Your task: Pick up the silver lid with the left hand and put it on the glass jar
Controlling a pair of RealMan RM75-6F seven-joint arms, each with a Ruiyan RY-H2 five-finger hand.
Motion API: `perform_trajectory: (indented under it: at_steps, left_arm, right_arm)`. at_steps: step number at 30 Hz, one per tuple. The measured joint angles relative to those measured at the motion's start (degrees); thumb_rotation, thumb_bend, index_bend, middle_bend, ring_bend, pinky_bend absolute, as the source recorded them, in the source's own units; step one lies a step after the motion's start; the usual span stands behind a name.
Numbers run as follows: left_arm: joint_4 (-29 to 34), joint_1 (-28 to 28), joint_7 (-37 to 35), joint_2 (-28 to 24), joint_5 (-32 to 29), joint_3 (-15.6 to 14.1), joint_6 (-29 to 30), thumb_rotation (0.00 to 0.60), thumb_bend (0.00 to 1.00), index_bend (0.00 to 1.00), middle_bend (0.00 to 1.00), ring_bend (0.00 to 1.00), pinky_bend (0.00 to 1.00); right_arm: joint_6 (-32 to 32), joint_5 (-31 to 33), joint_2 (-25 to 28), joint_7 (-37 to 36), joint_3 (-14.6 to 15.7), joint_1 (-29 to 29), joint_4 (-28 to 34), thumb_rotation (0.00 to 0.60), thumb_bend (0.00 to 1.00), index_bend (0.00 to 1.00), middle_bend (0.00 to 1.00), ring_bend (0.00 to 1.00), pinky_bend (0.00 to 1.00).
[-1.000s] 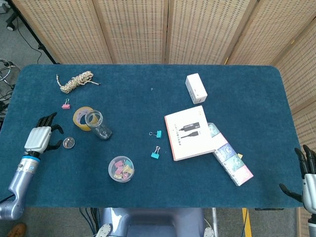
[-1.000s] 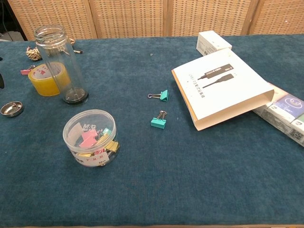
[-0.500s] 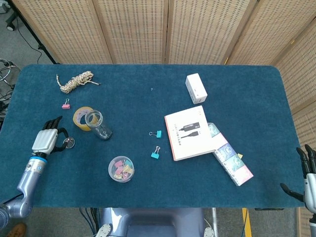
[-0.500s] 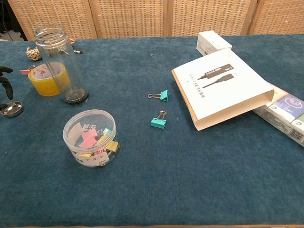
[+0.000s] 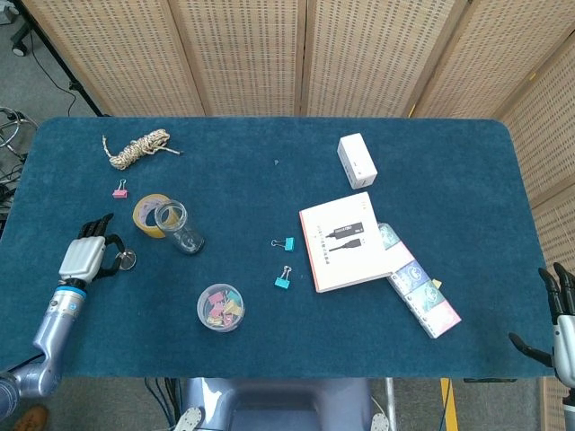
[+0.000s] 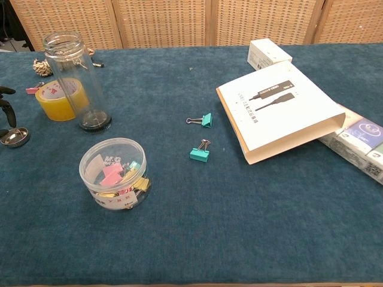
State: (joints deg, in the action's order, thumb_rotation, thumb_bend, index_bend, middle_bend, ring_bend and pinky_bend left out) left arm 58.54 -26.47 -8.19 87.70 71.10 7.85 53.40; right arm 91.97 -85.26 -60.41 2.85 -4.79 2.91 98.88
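The small silver lid lies flat on the blue table, left of the glass jar. The jar stands upright with its mouth uncovered. My left hand rests just left of the lid with its dark fingers spread toward it; the fingertips hover at the lid without gripping it. Whether they touch it is unclear. My right hand hangs open off the table's front right corner, far from both objects.
A yellow tape roll lies flat behind the jar. A clear tub of binder clips sits in front of it. Pink clip, rope bundle, two teal clips, booklet, white box and card packs lie farther off.
My left hand has slid right until its fingers reach the lid; over the last half second it has barely moved. The lid, the jar and the right hand have stayed in place.
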Motion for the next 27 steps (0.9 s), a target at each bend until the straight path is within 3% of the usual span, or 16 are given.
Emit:
perform_trajectory:
  at_steps: [8, 18, 27]
  left_arm:
    - [0.3, -0.1, 0.2, -0.1, -0.5, 0.2, -0.2, 0.6, 0.47, 0.63, 0.0, 0.0, 0.0]
    - [1.0, 0.0, 0.7, -0.4, -0.6, 0.3, 0.2, 0.6, 0.48, 0.64, 0.0, 0.0, 0.0]
    - [6.2, 0.8, 0.7, -3.5, 0.8, 0.7, 3.9, 0.6, 0.48, 0.64, 0.0, 0.0, 0.0]
  right_arm:
    - [-0.4, 0.0, 0.2, -0.7, 0.1, -0.1, 0.1, 0.6, 0.0, 0.02, 0.0, 0.0, 0.0]
    - [-0.4, 0.0, 0.3, -0.7, 0.2, -0.1, 0.2, 0.6, 0.0, 0.02, 0.0, 0.0, 0.0]
    - [-0.4, 0.0, 0.3, -0.8, 0.2, -0.2, 0.2, 0.6, 0.0, 0.03, 0.0, 0.0, 0.0]
